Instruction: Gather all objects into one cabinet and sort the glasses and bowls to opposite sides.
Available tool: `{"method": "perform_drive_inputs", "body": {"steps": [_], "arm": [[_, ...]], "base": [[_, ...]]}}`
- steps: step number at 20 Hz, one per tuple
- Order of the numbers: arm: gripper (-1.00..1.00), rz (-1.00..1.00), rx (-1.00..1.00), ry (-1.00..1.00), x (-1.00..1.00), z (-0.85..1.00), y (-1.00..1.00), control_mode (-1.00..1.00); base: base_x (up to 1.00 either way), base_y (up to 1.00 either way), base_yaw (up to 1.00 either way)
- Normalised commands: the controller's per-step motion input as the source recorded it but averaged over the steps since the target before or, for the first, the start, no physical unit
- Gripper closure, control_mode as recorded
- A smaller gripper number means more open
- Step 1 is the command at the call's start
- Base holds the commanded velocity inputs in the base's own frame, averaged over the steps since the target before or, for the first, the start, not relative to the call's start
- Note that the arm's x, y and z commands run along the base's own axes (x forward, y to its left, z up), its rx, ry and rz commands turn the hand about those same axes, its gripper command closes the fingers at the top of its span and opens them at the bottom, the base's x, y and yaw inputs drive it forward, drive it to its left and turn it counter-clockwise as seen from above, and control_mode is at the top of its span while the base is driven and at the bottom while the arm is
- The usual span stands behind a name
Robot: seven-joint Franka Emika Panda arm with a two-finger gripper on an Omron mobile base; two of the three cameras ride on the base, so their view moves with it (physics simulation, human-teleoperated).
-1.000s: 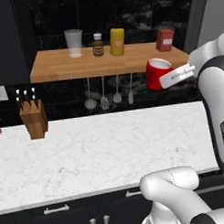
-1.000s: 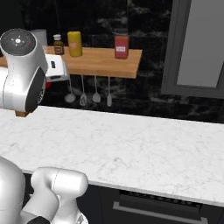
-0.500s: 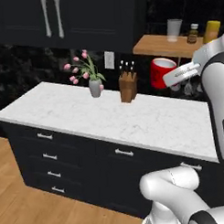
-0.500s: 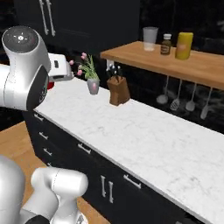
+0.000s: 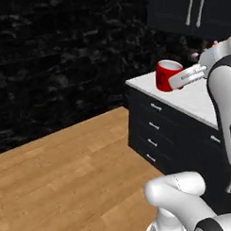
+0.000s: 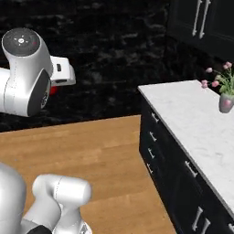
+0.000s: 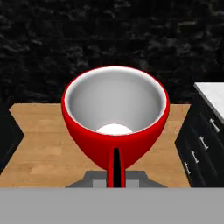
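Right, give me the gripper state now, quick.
Gripper: shut on the red mug, held by its handle.

Arm (image 5: 223, 99) rises along the right edge of the left base view, upper link vertical, forearm reaching left at mid-height. Gripper (image 5: 178, 80) sits right of centre in that view, jaws closed on the red mug (image 5: 168, 75), held upright with its rim up. In the right base view the big white wrist joint (image 6: 25, 71) fills the upper left, hand (image 6: 61, 73) projecting right from it. Hand view: red mug dead centre, open mouth facing the camera, handle at bottom centre.
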Motion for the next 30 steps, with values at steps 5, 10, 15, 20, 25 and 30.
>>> {"method": "perform_drive_inputs", "body": {"steps": [5, 10, 15, 20, 25, 30], "arm": [[1.00, 0.00, 0.00, 0.00, 0.00, 0.00, 0.00, 1.00], [1.00, 0.00, 0.00, 0.00, 0.00, 0.00, 0.00, 1.00], [1.00, 0.00, 0.00, 0.00, 0.00, 0.00, 0.00, 1.00], [1.00, 0.00, 0.00, 0.00, 0.00, 0.00, 0.00, 1.00], [1.00, 0.00, 0.00, 0.00, 0.00, 0.00, 0.00, 1.00], [1.00, 0.00, 0.00, 0.00, 0.00, 0.00, 0.00, 1.00]], "base": [[-0.50, 0.69, 0.96], [-0.54, 0.69, 0.94], [-0.10, 0.90, 0.80], [0.02, 0.82, 0.80], [0.31, 0.53, 0.74], [0.72, -0.01, 0.28]]}}
